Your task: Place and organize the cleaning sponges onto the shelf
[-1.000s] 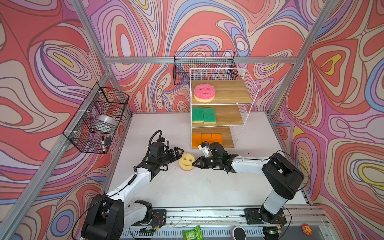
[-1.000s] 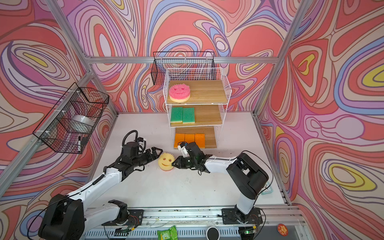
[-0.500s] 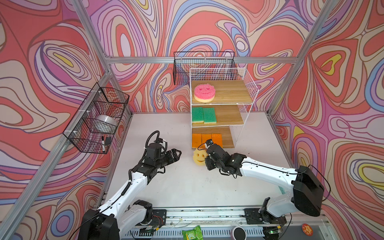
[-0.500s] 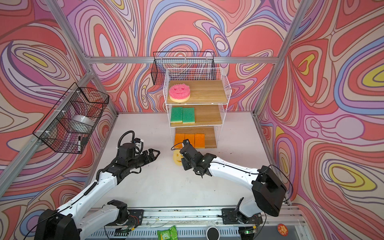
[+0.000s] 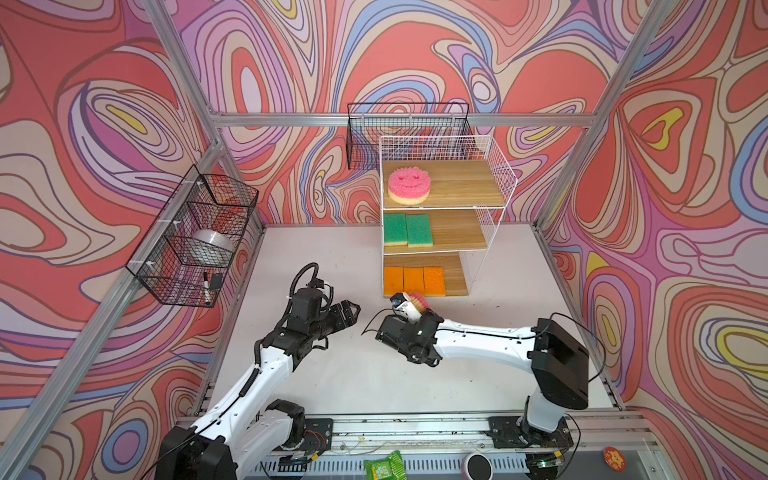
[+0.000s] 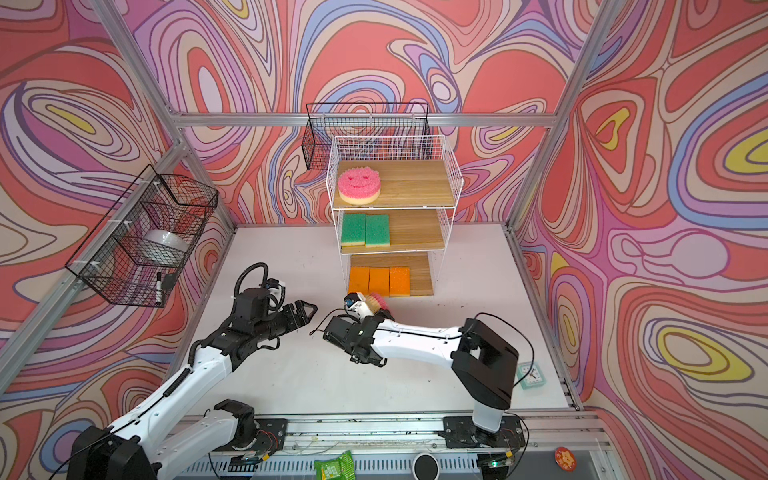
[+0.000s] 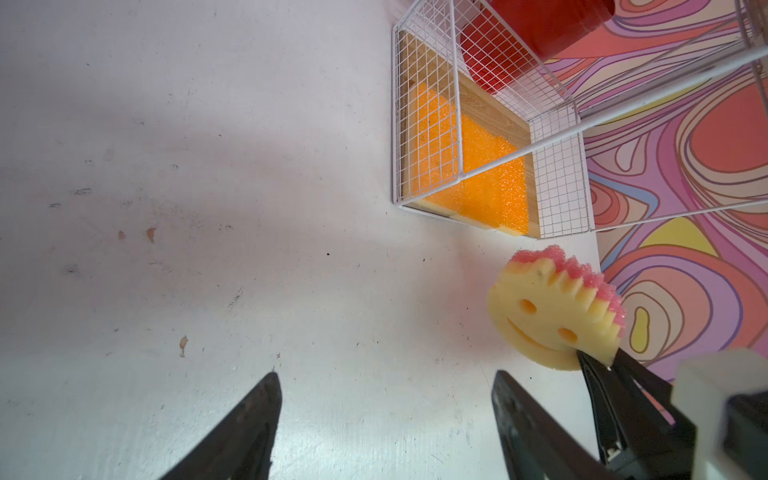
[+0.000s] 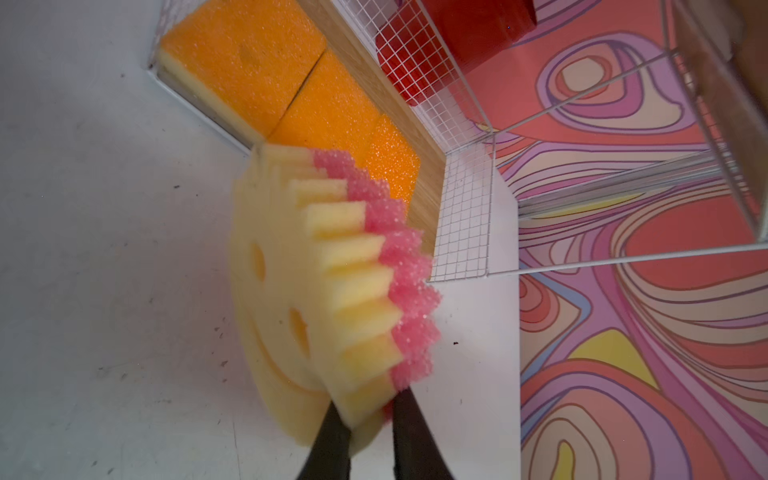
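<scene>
Jaws on the right arm (image 5: 478, 336) pinch a smiley sponge (image 7: 548, 316) by its rim, on edge, seemingly clear of the tabletop (image 5: 353, 374), just in front of the shelf (image 5: 465, 183) (three orange sponges (image 5: 413, 280) on its bottom board). Those on the left arm (image 5: 270, 365) stand spread, empty.

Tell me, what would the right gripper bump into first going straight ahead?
Probably the orange sponges on the bottom board of the shelf; the right gripper, shut on the smiley sponge, points there, though depth is unclear.
</scene>
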`<state>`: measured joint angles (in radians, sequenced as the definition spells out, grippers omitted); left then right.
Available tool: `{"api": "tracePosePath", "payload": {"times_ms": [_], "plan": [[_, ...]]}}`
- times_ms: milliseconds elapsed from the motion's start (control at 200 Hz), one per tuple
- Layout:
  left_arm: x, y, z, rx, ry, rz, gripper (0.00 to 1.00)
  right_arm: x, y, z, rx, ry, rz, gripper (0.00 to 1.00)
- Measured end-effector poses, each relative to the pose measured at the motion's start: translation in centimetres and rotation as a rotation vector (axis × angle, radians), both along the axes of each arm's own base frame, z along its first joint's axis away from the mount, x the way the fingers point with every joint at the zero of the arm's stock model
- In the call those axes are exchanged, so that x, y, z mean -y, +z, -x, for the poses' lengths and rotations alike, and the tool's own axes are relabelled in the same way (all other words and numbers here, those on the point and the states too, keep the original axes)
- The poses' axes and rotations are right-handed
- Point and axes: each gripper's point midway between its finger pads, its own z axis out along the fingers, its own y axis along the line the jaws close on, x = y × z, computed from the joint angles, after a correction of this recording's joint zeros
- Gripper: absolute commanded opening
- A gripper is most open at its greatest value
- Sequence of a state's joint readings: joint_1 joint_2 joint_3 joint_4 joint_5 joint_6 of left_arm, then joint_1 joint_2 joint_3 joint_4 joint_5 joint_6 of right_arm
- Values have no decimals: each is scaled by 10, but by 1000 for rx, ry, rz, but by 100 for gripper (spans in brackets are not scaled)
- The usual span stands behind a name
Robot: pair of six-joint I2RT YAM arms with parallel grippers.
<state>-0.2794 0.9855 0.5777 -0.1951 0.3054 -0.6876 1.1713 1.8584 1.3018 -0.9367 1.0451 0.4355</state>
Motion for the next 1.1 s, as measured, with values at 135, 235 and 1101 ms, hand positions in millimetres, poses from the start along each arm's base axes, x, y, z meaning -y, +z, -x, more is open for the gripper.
{"api": "tracePosePath", "payload": {"times_ms": [135,235,1101], "plan": [[-1,2,0,8,5,2,81,-23,-14,14,37,40,134,45],[-2,2,-1,8,8,1,81,-35,-31,23,39,60,206,66],[-1,-15,4,-43,-9,-21,77,-27,35,17,-351,85,-731,91]]}}
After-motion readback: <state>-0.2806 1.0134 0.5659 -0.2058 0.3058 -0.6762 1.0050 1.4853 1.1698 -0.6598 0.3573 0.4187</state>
